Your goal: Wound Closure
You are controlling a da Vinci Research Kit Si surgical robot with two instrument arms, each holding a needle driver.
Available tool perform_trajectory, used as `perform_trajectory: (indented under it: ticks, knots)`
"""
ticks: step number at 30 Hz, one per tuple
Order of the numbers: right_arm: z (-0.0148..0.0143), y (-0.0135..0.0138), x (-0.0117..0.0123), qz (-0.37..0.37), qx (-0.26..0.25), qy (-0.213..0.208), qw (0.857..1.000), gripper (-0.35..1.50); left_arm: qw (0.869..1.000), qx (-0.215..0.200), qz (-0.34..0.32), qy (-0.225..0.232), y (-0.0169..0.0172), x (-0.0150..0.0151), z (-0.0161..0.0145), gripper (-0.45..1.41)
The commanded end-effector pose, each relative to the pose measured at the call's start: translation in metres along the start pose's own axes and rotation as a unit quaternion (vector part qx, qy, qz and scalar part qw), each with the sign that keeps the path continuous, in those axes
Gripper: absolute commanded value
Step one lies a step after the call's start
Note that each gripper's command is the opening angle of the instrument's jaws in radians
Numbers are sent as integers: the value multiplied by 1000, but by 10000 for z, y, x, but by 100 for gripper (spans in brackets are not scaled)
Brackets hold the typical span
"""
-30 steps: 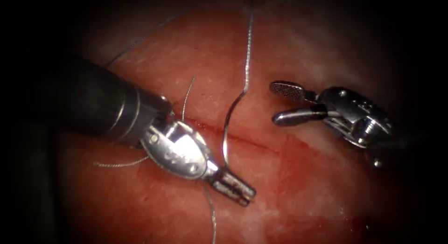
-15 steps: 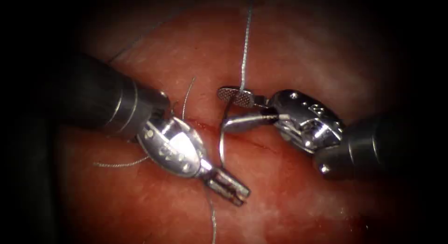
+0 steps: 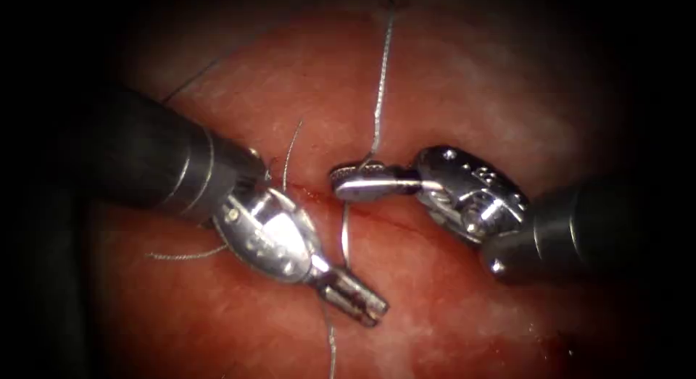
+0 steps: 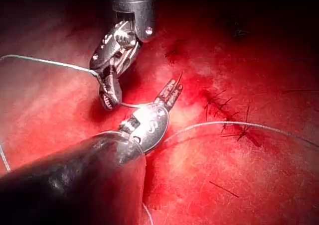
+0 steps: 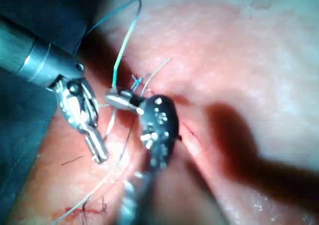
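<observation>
Left arm's tool (image 3: 353, 297) sits on the near side of the cut (image 3: 391, 218), toward its left end, jaws closed on the curved needle. From there the needle rises to the other tool, and a length of thread trails down toward the near edge of the endoscope view. Loose cut ends of thread (image 3: 291, 151) stick up beside its wrist.

Needle between the tools: a short, slightly bowed span crossing the cut. Judged thin, light and stiff; keeps its curve when clamped. Likely to slip through a loose hold, so best taken flat across the pads, square to the needle.

Right arm's tool (image 3: 346, 182) lies over the cut from the right, jaws closed on the same needle, whose thread runs on upward past the far edge. At 0.5 s ago these jaws stood apart with the needle between them; now they are clamped.

Needle: in view in the endoscope picture, held by both tools. Tissue soft, wet with red fluid (image 3: 464, 277) — slippery.
</observation>
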Motion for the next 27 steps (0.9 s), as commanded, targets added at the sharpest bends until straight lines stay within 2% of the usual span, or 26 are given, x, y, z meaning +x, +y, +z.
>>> perform_trajectory:
  ticks: [1, 2, 3, 4, 5, 7, 8, 12, 15, 20, 24, 27]
  knots:
    - [3, -1, -10, -3, -5, 2, 1000, -35, 1000, -1, -3, 2, 8, -2, 9, -6]
    - [2, 0, -9, -6, -10, 2, 1000, -35, 1000, 4, -12, -4, 8, -1, 8, 24]
    - [1, 1, -8, -5, -16, 2, 1000, -35, 999, 15, -27, -10, 7, 0, 8, 46]
    - [-4, 3, -5, -6, -39, 0, 999, -35, 997, 40, -58, -19, 5, 2, 5, 72]
    - [-8, 3, -2, -7, -61, -14, 998, -35, 995, 61, -77, -28, 6, 5, 0, 83]
    - [-13, 3, 1, -6, -89, -25, 996, -35, 993, 78, -80, -45, 9, 7, -5, 86]
    - [-17, 3, 4, -7, -115, -45, 992, -35, 988, 104, -86, -77, 14, 9, -10, 91]
    - [-13, 5, 5, 63, -181, -89, 977, -35, 965, 169, -104, -169, 32, 8, -25, 91]
    - [-12, 5, 5, 82, -180, -95, 976, -35, 958, 190, -101, -191, 29, 5, -30, 84]
    - [-12, 5, 5, 108, -182, -92, 973, -35, 954, 231, -95, -164, 24, -6, -32, 61]
    - [-11, 4, 5, 136, -181, -76, 971, -35, 953, 247, -79, -155, 23, -9, -36, 59]
    - [-6, 3, 4, 145, -174, -67, 972, -35, 951, 274, -67, -125, 21, -8, -37, 44]
